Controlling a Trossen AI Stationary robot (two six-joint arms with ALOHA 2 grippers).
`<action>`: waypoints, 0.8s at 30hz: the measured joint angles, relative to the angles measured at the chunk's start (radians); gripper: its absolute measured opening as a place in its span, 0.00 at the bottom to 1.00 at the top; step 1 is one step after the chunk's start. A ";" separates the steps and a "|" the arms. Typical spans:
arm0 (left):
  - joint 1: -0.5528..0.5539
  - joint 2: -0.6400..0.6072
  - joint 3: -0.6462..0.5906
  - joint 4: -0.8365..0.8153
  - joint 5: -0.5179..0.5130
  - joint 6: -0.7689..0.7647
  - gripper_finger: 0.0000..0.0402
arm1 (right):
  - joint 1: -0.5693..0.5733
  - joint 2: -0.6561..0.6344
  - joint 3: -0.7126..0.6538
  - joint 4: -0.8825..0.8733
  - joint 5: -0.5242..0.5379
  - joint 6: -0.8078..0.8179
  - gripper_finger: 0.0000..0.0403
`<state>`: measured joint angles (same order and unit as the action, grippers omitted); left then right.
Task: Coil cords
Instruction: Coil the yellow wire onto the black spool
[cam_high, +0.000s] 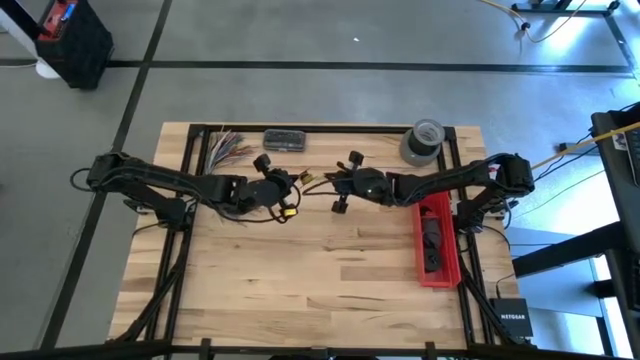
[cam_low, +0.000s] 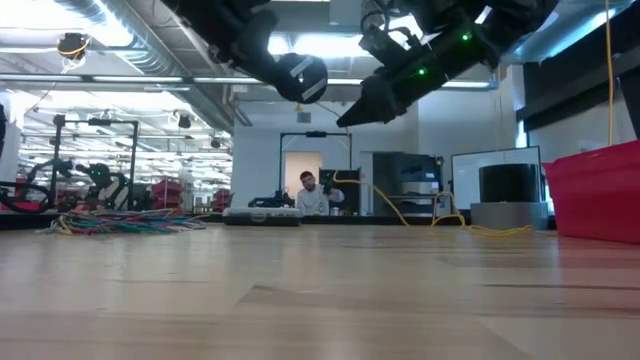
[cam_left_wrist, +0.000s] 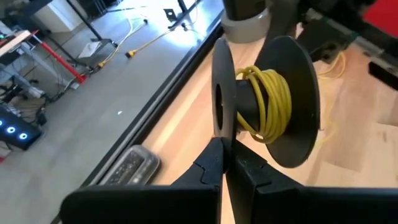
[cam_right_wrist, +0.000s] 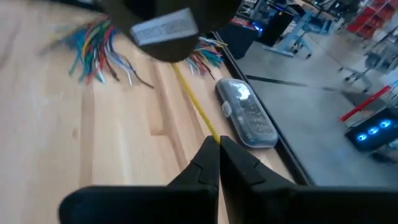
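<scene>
Two dark robot arms meet above the middle of a pale wooden counter (cam_high: 300, 270), raised clear of its smooth planks. The left gripper (cam_left_wrist: 224, 163) has its jaws pinched narrowly on the thin rim of a black spool (cam_left_wrist: 267, 99), a round flat-sided reel. Yellow cord (cam_left_wrist: 268, 99) is wound in glossy loops around its hub. The right gripper (cam_right_wrist: 219, 144), just beside the spool, clamps a straight length of the same cord between closed jaws. A red plastic bin (cam_high: 437, 240) sits along the right side. Farther back lie a fan of multicoloured wires (cam_high: 228, 145), a clear lidded case (cam_high: 285, 139) and a grey tape roll (cam_high: 423, 140).
</scene>
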<state>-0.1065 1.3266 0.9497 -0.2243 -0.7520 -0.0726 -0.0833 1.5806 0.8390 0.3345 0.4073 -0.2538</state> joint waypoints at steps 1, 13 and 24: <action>0.003 0.000 0.000 -0.002 -0.001 -0.001 0.00 | -0.001 0.000 0.000 0.010 -0.008 0.025 0.02; 0.008 0.000 0.000 -0.023 0.000 -0.009 0.00 | 0.011 -0.045 0.149 -0.455 -0.026 0.090 0.40; 0.009 0.000 0.000 -0.018 0.001 -0.013 0.00 | -0.052 0.073 -0.023 -0.154 -0.335 0.108 0.45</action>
<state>-0.0978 1.3270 0.9501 -0.2427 -0.7513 -0.0853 -0.1352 1.6540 0.8158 0.1808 0.0726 -0.1455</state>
